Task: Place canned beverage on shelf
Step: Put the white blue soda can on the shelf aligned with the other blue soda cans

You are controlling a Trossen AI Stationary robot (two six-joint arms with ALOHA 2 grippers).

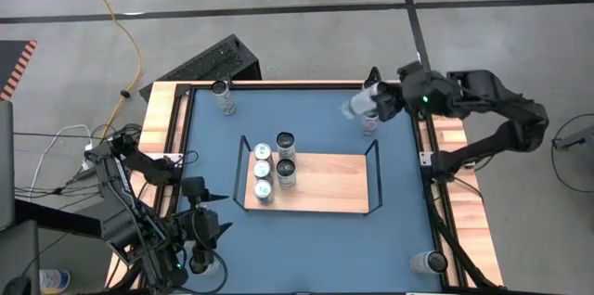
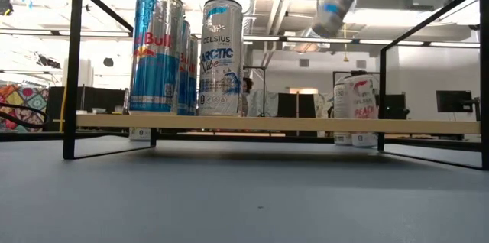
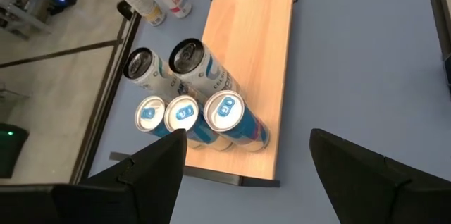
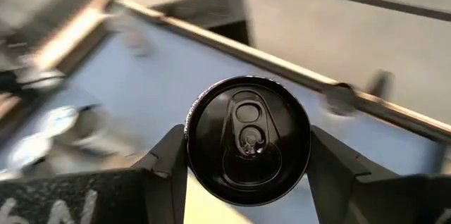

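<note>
The shelf (image 1: 325, 184) is a light-wood board in a black wire frame on the blue table. Several cans (image 1: 269, 170) stand upright on its left end, three blue ones and two silver ones (image 3: 190, 104). Above the table's far right, my right gripper (image 1: 368, 105) is shut on a silver beverage can (image 1: 355, 108), which the low view shows high up and tilted (image 2: 336, 2). My left gripper (image 3: 246, 182) hangs open at the near left, looking along the shelf, with nothing between its fingers. My right gripper pinches the can by opposite sides of its wall (image 4: 189, 146) between the two fingers (image 4: 165, 168). The can's top end (image 4: 246, 139) faces back toward the wrist. The fingers slant downward toward the table's left. The can is tilted and lifted clear of table and shelf.
Two more cans (image 2: 355, 109) stand on the table behind the shelf's right end, below the held can. One can (image 1: 223, 96) stands at the far left corner, another (image 1: 429, 261) at the near right. The shelf's middle and right part (image 3: 257, 55) are bare board.
</note>
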